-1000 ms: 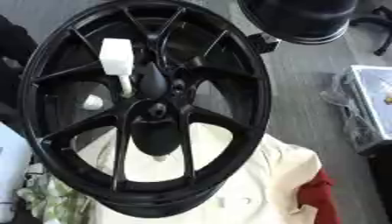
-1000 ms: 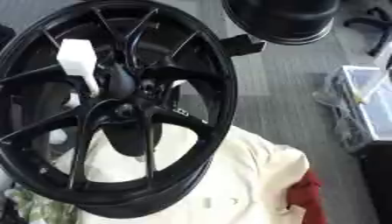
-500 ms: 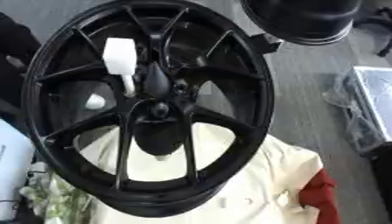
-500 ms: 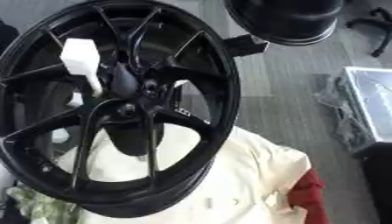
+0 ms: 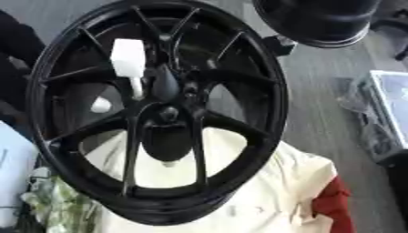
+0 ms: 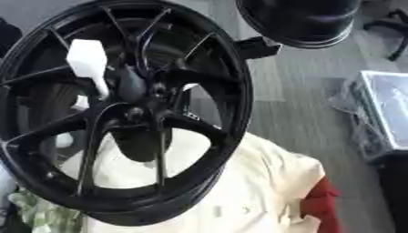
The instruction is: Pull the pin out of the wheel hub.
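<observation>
Left eye view shows a black wheel (image 5: 159, 113) standing upright, a white pin (image 5: 130, 63) lodged beside its hub (image 5: 169, 113). Little has changed over the last second; the pin remains seated. Neither robot hand is visible, so their state cannot be told.

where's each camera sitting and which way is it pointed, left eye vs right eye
Left eye view: in the robot's head, looking down at the black wheel, which fills most of the frame; the white pin sticks out near the hub. No robot hand can be made out.
Right eye view: same head, set slightly to the right, so the wheel sits further left and more grey floor shows. No robot hand can be made out here either.
Shared: wheel, pin, cream cloth below, a second black wheel at top right.
</observation>
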`<action>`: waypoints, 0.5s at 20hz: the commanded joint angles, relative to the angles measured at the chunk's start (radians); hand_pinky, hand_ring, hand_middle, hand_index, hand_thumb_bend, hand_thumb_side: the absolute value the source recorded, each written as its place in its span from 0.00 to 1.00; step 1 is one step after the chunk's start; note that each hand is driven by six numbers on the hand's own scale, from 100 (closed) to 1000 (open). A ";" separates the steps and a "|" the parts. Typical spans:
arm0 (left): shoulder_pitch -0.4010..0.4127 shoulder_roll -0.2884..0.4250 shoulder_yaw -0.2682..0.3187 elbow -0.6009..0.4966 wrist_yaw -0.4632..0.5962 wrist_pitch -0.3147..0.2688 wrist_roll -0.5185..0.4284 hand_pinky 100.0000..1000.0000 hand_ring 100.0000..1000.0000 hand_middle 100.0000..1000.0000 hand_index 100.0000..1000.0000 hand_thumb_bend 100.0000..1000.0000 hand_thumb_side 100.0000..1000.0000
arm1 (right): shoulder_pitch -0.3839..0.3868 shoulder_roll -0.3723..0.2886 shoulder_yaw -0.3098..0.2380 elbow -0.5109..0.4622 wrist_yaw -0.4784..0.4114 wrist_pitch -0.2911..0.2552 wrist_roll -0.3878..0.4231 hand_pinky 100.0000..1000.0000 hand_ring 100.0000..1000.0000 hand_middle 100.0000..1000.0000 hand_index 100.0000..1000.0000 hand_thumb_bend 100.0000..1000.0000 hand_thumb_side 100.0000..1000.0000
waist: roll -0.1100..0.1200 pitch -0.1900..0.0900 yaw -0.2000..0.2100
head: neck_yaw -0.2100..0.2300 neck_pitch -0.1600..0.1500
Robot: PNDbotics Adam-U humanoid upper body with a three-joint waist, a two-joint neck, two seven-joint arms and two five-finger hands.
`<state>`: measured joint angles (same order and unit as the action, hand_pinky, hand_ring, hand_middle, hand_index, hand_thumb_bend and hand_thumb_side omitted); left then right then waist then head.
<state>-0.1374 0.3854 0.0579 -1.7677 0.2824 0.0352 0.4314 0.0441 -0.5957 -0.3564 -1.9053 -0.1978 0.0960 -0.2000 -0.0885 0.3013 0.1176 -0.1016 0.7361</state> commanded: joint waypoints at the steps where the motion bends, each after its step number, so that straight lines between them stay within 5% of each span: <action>1: -0.012 0.009 0.002 -0.021 -0.001 -0.006 0.000 0.82 0.75 0.67 0.71 0.26 0.62 | -0.015 -0.012 0.009 0.014 -0.060 -0.045 0.001 0.99 0.81 0.71 0.85 0.00 0.62 | 0.007 -0.018 0.002 | -0.005 -0.012; 10: -0.031 0.006 -0.005 -0.035 -0.015 -0.010 -0.002 0.82 0.75 0.66 0.71 0.26 0.61 | -0.075 0.043 0.039 0.087 -0.146 -0.222 -0.031 0.98 0.75 0.67 0.81 0.00 0.51 | 0.022 -0.011 0.014 | -0.022 -0.039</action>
<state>-0.1580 0.3792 0.0517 -1.7817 0.2720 0.0300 0.4289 -0.0256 -0.5378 -0.3142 -1.8189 -0.3326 -0.1023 -0.2271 -0.0698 0.3019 0.1314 -0.1182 0.7135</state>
